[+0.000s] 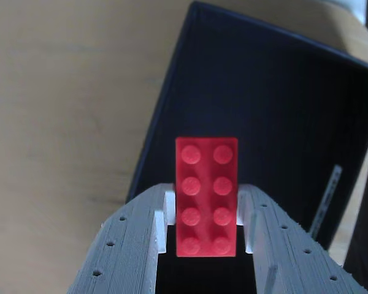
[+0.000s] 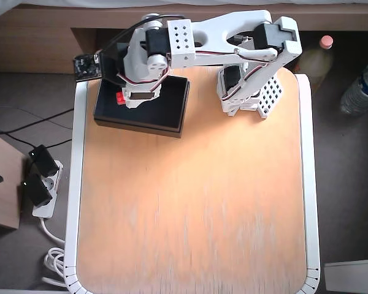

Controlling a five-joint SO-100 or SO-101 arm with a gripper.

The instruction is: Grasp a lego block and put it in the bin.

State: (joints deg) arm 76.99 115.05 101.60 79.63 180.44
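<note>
In the wrist view the gripper was clamped on the lego block, studs toward the camera, its long axis running along the fingers and its free end pointing out over the bin. In the overhead view the block hung above the bin's left part.

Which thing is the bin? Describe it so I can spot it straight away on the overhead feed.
Look at the wooden table, far-left corner in the overhead view, under the arm's gripper. The bin is the shallow black rectangular tray there, the only dark container on the tabletop, with the red lego block held above it.
</note>
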